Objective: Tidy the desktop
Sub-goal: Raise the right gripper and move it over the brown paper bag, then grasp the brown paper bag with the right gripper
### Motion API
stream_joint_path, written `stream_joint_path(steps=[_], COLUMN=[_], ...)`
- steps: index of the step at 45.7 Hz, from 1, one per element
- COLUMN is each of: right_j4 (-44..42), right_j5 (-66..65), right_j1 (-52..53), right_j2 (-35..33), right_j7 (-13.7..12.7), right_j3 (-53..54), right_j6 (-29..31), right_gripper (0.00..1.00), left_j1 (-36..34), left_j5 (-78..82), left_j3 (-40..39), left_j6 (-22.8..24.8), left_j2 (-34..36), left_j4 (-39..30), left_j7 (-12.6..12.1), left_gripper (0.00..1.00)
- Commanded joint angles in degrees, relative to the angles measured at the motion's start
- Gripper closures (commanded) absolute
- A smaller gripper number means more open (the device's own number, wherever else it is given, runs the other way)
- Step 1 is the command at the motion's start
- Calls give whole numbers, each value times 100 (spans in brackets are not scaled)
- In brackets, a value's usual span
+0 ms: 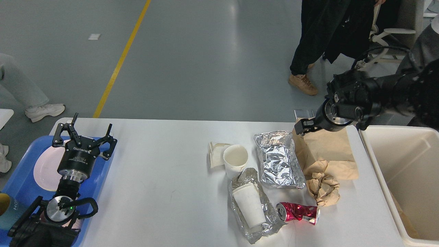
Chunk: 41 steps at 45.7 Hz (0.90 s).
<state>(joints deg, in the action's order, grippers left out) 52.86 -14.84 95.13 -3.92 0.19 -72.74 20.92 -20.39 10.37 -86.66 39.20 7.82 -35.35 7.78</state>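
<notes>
Litter is spread over the right half of the white desktop (164, 178). An upright paper cup (236, 158) stands beside a folded napkin (216, 154). Another paper cup (249, 205) lies on crumpled foil (260, 226), and a larger foil sheet (278, 159) lies behind it. In front sits a crushed red can (298, 212). A brown paper bag (325, 147) and a crumpled brown paper (322, 188) lie at the right. My right gripper (302, 128) hovers at the bag's far left corner, dark and end-on. My left gripper (87, 132) stands open over the tray.
A blue tray (20, 178) with a white plate (46, 168) sits at the table's left end under my left arm. A cream bin (408, 178) stands off the table's right edge. People's legs and a chair are on the floor beyond the table.
</notes>
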Motion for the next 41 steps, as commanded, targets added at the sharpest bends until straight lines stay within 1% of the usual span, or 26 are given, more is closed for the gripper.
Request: stream_joint_path(steps=[1,5,12,19,25,27,29,33,41], right_j4=[-1083,-1699,-2209,-2868,-2948,-2957,-2966,-3027,-3054], right_j5=[-274,-256,-326,-774,-819,-827,-827,-801,-775], right_j1=[-1127,-1541,-2024,-2560,-2771,-2894,-3105,-3413,-3510], right_j2=[252,226,225,225,234,243,252,287,261], right_j7=[-1,34,-19,-54,-63,-89,-177,-440,-511], right_j3=[32,120,340,349,357,357,349,383,718], right_j6=[-123,-115,-193,-343,-395,-518,-737,-1072,-1195], right_gripper=[0,0,0,0,0,4,6,6,6], left_j1=[0,0,0,0,0,0,0,0,0], left_j5=[0,0,0,0,0,0,0,0,0], left_j3=[0,0,0,0,0,0,0,0,0], left_j6=[0,0,0,0,0,0,0,0,0], left_j2=[0,0,0,0,0,0,0,0,0], left_j4=[1,1,1,1,1,1,1,1,1], left_j7=[4,-4,5,4,5,-4,5,5,5], left_gripper=[4,4,4,4,4,4,4,4,4])
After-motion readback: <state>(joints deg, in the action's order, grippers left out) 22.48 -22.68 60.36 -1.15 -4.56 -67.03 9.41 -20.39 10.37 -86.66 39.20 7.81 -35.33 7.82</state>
